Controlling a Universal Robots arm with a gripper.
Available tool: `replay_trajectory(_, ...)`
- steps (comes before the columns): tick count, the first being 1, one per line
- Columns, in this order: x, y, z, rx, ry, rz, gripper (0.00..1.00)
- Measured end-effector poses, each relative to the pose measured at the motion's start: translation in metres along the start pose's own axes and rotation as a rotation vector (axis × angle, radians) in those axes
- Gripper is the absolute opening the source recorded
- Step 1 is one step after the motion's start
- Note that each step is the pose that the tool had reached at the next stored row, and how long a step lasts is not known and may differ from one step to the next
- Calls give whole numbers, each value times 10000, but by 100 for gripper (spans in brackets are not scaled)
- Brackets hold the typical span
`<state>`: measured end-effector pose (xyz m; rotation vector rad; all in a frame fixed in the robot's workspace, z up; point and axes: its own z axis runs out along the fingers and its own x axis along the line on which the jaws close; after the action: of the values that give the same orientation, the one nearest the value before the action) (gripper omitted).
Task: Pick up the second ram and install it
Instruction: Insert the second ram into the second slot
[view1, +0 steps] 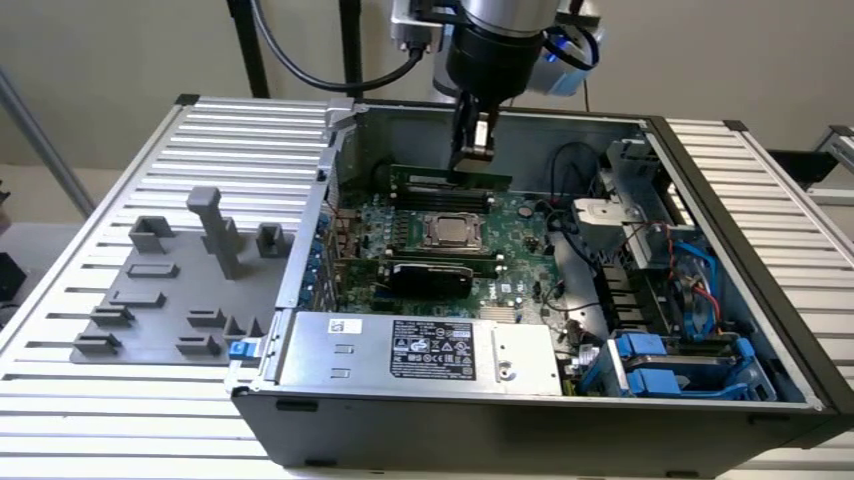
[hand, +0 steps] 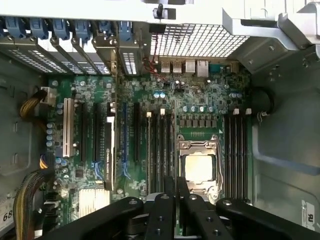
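Gripper (view1: 471, 163) fingers pinched narrow on upright ram stick (view1: 427, 180), above memory slots just behind processor (view1: 454, 232), inside open computer case (view1: 534, 430)

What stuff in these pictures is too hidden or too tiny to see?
- Exterior view: the words on the power supply label are too small to read.
- Exterior view: the arm is cut off by the top edge.
- Wrist view: the gripper covers part of the motherboard.
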<state>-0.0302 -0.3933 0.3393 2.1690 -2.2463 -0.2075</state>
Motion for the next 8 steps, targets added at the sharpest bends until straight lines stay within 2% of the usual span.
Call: replay_trajectory(8, -70, -71, 115, 24, -6, 118, 0)
